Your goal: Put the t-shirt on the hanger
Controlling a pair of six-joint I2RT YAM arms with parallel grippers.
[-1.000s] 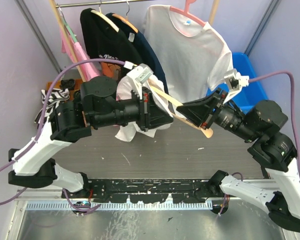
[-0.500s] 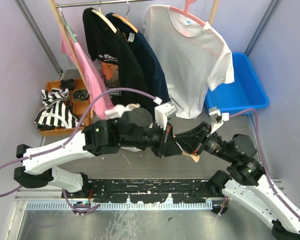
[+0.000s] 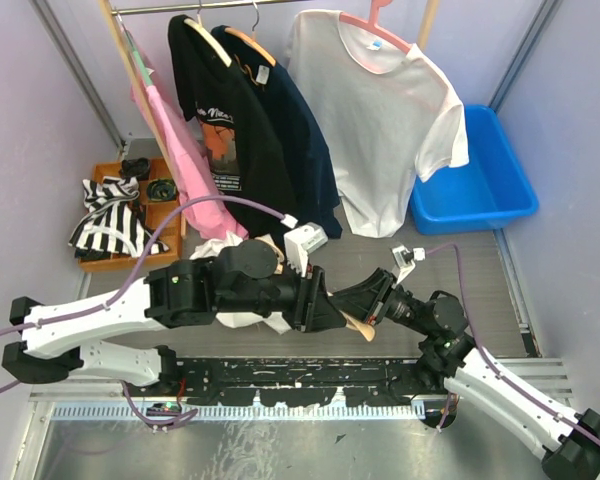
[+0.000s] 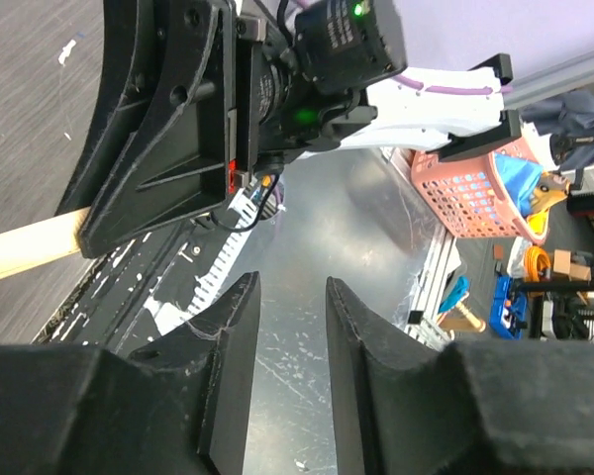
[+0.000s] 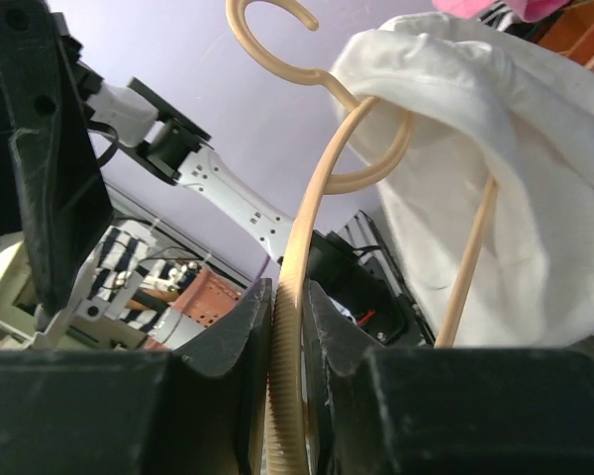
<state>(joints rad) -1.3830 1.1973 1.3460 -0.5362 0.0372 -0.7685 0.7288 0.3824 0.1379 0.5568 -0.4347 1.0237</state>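
Your left gripper (image 4: 289, 297) has just started to open: before this it was fully shut, holding nothing, and now its jaws stand apart with nothing between them. Meanwhile both grippers have come down, still well above the table (image 3: 460, 270) and close to each other. The right gripper (image 5: 288, 297) is the only thing carrying the load, clamped on one arm of the hanger (image 5: 312, 188).

The t-shirt (image 5: 475, 168) sits bunched at the hanger's far end, past the neck, wrapped over the other arm. In the overhead view it shows as a white heap under and beside your left arm. My reading is that the shirt is caught on the hanger but not yet dressed over it. The near shoulder is bare, so expect to grip the cloth and draw it across.

The hanger's long axis runs from your right gripper away toward the shirt, roughly left to right across the table from above, with one wooden tip poking out below the two grippers. In the right wrist view the hook (image 5: 243, 38) rises at the middle, curling to that picture's upper left. Overhead it is hidden, so you cannot tell its direction there.
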